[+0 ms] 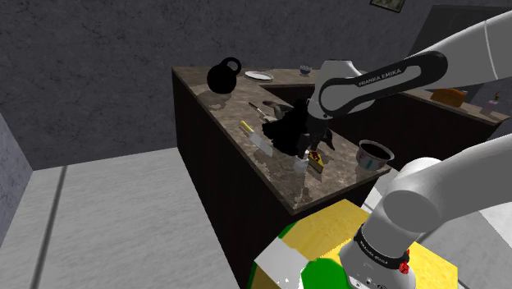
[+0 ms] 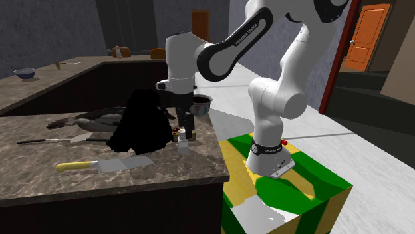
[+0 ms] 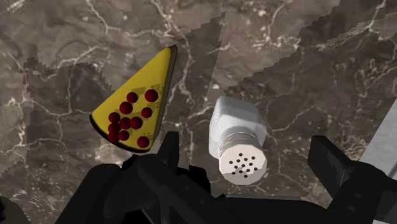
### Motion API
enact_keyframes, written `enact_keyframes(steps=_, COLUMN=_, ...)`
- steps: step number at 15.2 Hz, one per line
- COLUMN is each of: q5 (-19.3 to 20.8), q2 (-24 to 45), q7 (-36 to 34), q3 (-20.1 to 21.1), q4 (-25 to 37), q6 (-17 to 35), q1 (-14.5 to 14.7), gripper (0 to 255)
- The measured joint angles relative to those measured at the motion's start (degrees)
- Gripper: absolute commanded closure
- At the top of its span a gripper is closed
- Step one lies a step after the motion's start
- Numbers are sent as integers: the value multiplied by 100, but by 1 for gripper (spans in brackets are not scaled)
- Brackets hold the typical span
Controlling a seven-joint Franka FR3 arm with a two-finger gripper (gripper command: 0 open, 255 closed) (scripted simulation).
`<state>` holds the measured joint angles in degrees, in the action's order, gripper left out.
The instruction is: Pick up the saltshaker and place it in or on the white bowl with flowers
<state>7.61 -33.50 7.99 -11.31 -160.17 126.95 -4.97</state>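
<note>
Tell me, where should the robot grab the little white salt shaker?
Grip the saltshaker by its white body, just under the holed cap, coming straight down from above. It stands upright on the counter with its cap facing the end effector, whose open fingers stand either side without touching it. That approach probably also stays clear of the pizza slice beside it.

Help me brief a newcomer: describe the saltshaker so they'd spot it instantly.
On the dark marbled counter, look beneath the black tool. Between its open fingers sits a small white saltshaker with a holed cap; the yellow wedge with red dots beside it is flat.
</note>
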Motion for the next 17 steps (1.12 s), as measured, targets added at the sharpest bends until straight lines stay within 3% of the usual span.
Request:
enact_keyframes(steps=5, q5=1, q2=30, q7=1, q3=-5, q4=-10, q6=42, q1=1, gripper=0)
enact_keyframes(steps=6, q5=1, q2=30, q7=1, q3=-5, q4=-10, q6=42, q1=1, gripper=255)
enact_keyframes(steps=17, q5=1, q2=-4, q7=5, q3=-3, q4=13, q6=-12, q1=-2, gripper=255)
